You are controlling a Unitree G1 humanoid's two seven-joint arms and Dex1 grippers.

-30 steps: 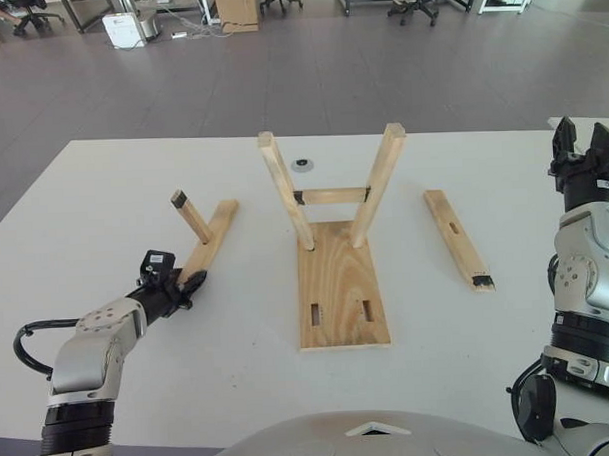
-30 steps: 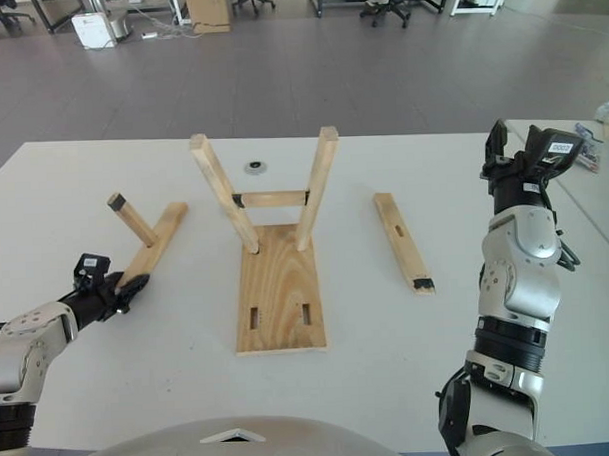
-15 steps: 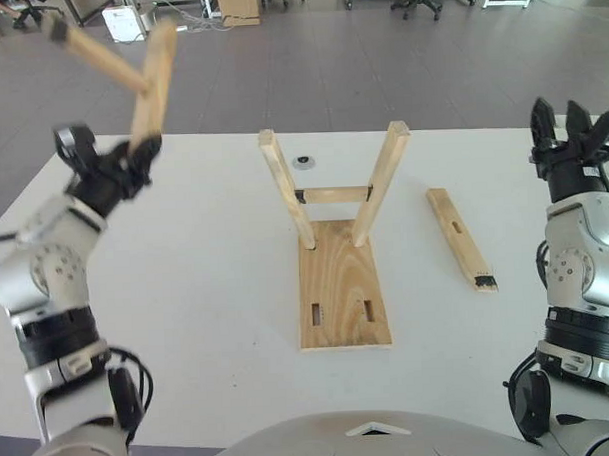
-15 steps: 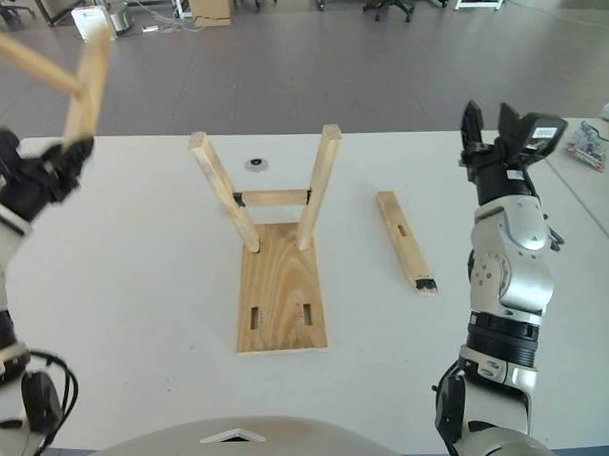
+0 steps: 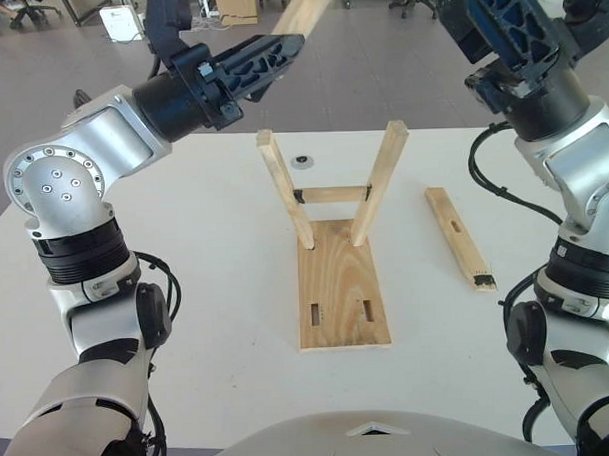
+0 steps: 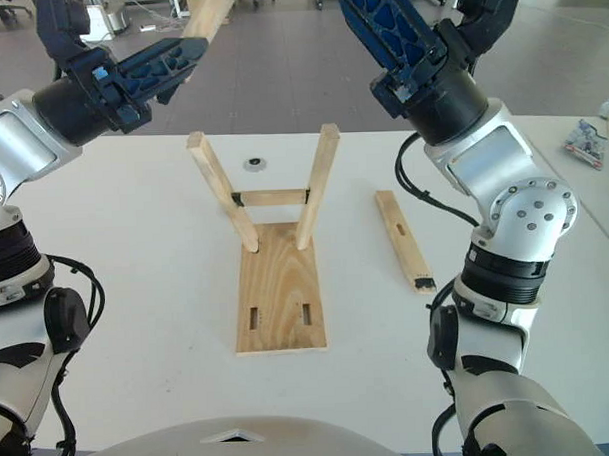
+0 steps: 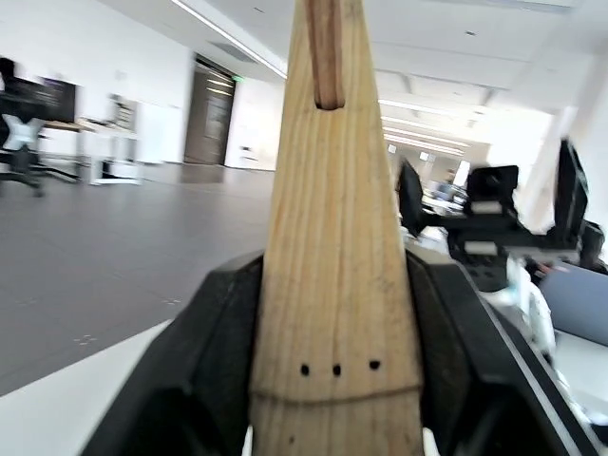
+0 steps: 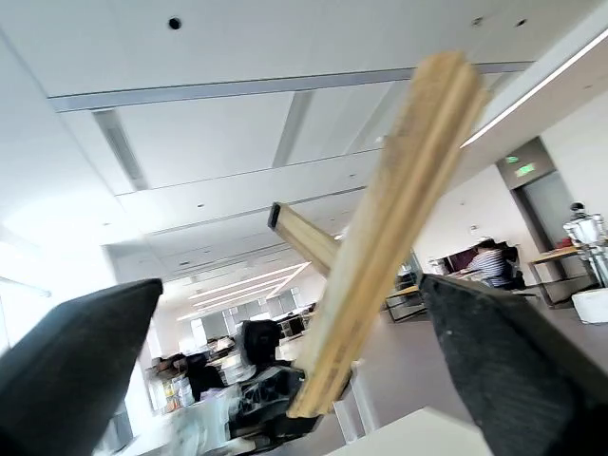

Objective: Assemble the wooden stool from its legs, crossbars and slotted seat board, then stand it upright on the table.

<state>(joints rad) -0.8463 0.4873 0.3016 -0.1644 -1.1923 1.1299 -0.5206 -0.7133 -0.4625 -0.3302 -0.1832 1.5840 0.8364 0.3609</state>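
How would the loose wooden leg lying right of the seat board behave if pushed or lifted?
The loose leg looks like solid wood, so probably stiff. It lies on a flat face, so should slide, not roll. Being long, it would likely pivot if pushed near an end.

Bare pale wood on the gripped leg (image 7: 337, 285), grain showing, matt. Seat board (image 5: 342, 287), same raw timber; the table (image 5: 188, 322) looks smooth, matt white.
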